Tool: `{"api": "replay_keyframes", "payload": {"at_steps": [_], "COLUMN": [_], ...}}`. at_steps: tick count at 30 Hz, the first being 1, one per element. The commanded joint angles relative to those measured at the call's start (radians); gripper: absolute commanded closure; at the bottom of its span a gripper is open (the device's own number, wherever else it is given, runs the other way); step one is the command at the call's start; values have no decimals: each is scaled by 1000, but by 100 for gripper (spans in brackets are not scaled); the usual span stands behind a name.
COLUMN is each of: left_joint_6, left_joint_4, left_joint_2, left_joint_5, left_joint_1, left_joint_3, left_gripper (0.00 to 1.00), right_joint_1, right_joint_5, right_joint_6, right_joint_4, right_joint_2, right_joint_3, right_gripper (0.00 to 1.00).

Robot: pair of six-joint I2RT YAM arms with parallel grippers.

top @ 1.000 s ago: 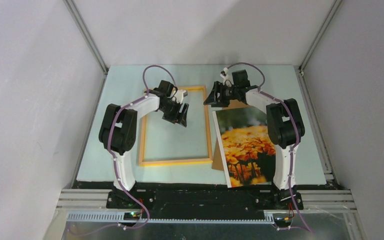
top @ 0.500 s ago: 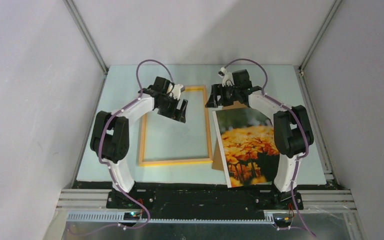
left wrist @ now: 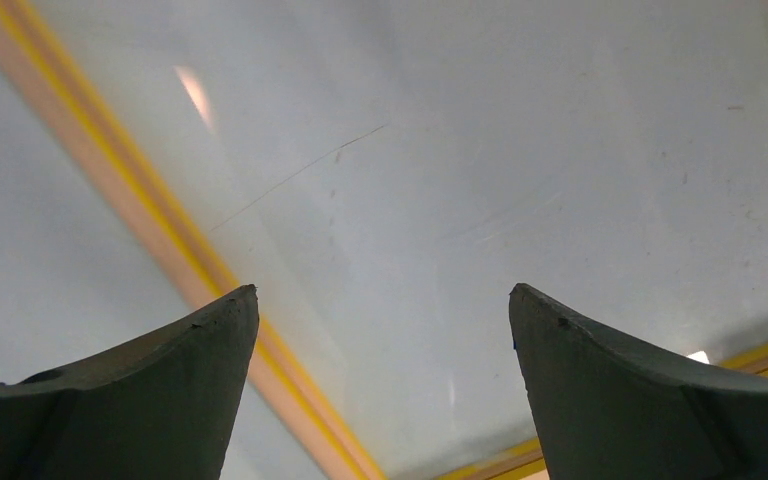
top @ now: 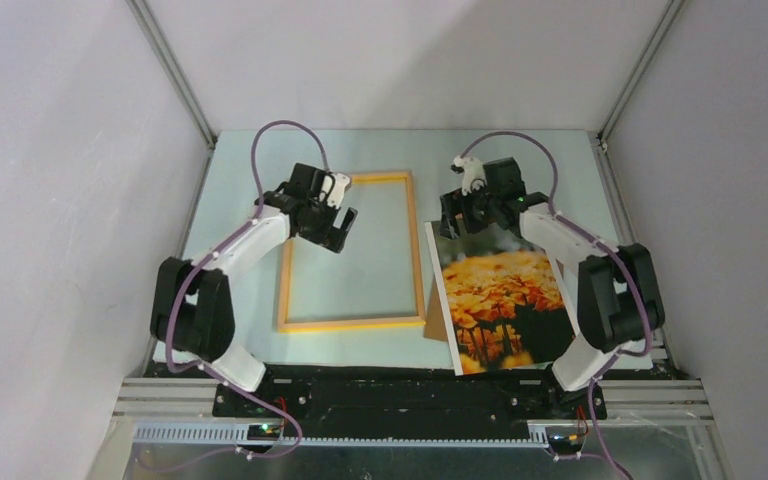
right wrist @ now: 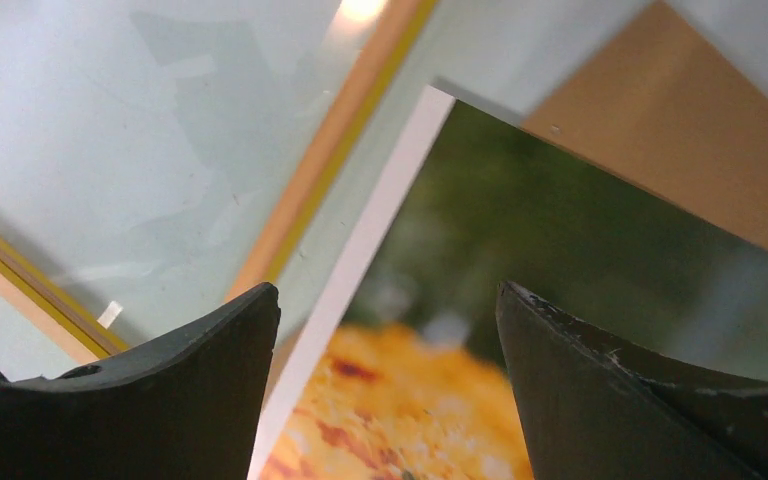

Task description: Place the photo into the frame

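We saw the left jaws standing wide apart and holding nothing, hanging over the far left corner of the frame (top: pixel 352 324), which lay flat on the desk (top: pixel 240 160). In the left wrist view one long rail of the frame ran slantwise beneath the gap, passing just beside the tip of the finger (left wrist: pixel 160 390) on the left of that view. A second rail crossed under the other finger at the lower right. Between those rails, below the jaws, we saw only a pale surface with faint scratches and glints, and we could not tell whether it was glass or bare desk.

The right jaws were spread wide too, and empty. Under them lay the far left corner of the photo (top: pixel 500 300), flat and outside the frame, parted from the frame's right rail by a narrow strip of desk. The photo rested on a brown backing board (right wrist: pixel 680 130), which showed past the photo's far edge ahead of the jaws. In the right wrist view the photo's white border ran beneath the gap, and blurred orange blooms showed between the fingertips. We could not tell how high either pair of jaws hung above the desk
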Motion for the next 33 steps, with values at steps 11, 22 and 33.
{"api": "replay_keyframes", "payload": {"at_steps": [11,22,33], "left_joint_6": [32,-47,-186], "left_joint_4": [9,11,11], "left_joint_2": [-265,-212,62], "left_joint_5": [-78,324,385], "left_joint_1": [-5,-57,-316], "left_joint_3": [-40,8,240], "left_gripper": [0,0,0], "right_joint_1": [-255,-435,-669], "right_joint_5": [11,105,68], "right_joint_6": [-88,-125,-165], "right_joint_4": [-109,-225,-273], "right_joint_2": [-341,-456,-415], "right_joint_3": [-181,-266,-291], "right_gripper": [17,17,17]}}
